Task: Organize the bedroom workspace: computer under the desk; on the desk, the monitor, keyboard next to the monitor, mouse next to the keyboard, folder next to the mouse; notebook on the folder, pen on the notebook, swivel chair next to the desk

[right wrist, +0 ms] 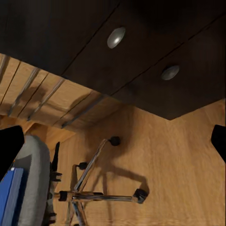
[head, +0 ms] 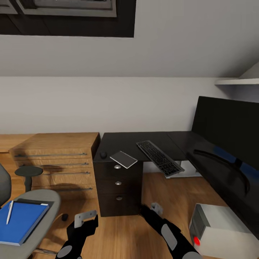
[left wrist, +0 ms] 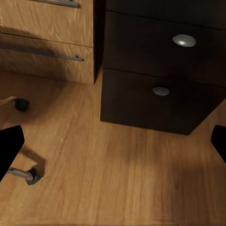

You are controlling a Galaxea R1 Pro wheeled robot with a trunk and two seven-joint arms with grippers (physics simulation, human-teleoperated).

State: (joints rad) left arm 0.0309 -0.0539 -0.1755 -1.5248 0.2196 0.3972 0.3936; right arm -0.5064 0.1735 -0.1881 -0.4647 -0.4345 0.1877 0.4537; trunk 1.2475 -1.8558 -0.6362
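The desk (head: 133,141) has a black top and a black three-drawer unit (head: 118,187). On the top lie the mouse (head: 103,154), the light grey notebook (head: 123,159) and the keyboard (head: 159,157), whose near end overhangs the front edge. The monitor (head: 226,126) stands on the desk's right wing. On the swivel chair's seat (head: 43,198) at lower left lies the blue folder (head: 21,220), and the pale pen (head: 9,212) rests on it. My left gripper (head: 86,217) and right gripper (head: 154,208) hang low in front of the drawers, both open and empty.
A low light-wood cabinet (head: 57,162) stands left of the drawer unit. The pale computer box (head: 219,230) with a red light sits on the wood floor at lower right. The chair's chrome star base (right wrist: 89,193) spreads over the floor near the drawers.
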